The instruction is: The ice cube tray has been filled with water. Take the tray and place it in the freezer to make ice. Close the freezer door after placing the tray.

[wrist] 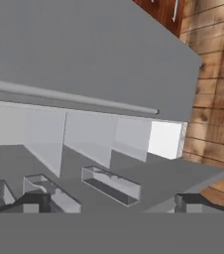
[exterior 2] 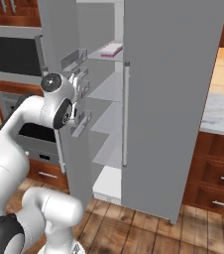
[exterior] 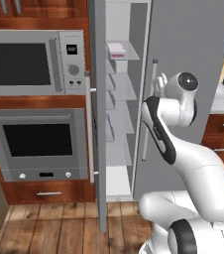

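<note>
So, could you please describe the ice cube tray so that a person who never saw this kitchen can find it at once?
Look at the tall grey refrigerator, whose narrow freezer door stands open. Inside the freezer, white shelves are stacked; the ice cube tray lies flat on a high one. It is a small rectangle, pale on top with pink sides, the sole coloured item there.

Freezer mouth open, narrow slot between two grey doors.
You get a tall gap between the swung-out narrow grey freezer door [exterior: 98, 124] and the wider plain grey right door [exterior 2: 171, 99]. White shelves [exterior: 121, 89] split the inside into shallow bays; the small pink-sided ice cube tray [exterior 2: 109, 50] takes part of the top one. Clear door bins [exterior 2: 79, 94] jut out just beside your wide-open two-finger gripper [wrist: 109, 203].
</note>
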Tool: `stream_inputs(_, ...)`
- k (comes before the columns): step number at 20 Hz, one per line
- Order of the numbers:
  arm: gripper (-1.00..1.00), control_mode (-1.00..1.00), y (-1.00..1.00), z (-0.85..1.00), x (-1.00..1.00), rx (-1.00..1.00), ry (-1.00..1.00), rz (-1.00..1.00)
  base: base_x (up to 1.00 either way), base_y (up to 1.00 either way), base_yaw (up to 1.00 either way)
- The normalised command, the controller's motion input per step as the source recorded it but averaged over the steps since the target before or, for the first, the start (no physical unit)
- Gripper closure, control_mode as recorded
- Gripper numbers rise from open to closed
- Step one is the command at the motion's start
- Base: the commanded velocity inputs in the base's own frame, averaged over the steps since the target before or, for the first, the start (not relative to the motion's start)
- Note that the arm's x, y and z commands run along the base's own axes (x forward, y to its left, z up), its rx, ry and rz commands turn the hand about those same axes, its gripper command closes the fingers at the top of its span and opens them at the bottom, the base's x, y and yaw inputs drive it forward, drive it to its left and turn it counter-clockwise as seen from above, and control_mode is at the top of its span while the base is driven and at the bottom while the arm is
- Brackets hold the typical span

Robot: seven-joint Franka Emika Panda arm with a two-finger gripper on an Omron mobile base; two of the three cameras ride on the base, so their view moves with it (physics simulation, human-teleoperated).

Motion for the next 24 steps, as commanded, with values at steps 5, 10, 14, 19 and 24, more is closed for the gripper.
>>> stream_inputs(5,-1.00,-1.00,0.08,0.00,0.00,0.00,0.00,-0.09,0.00,0.00,0.00)
stream_inputs(10,-1.00,-1.00,0.05,-0.05,-0.01,-0.02,0.00,-0.11,0.00,0.00,0.00)
stream_inputs(14,-1.00,-1.00,0.50,-0.04,-0.27,-0.16,-0.08,-0.07,0.00,0.00,0.00)
stream_inputs(19,-1.00,-1.00,0.40,0.00,-0.56,-0.14,-0.08,-0.06,0.00,0.00,0.00)
stream_inputs(24,-1.00,-1.00,0.07,0.00,-0.94,-0.11,-0.04,0.01,0.00,0.00,0.00)
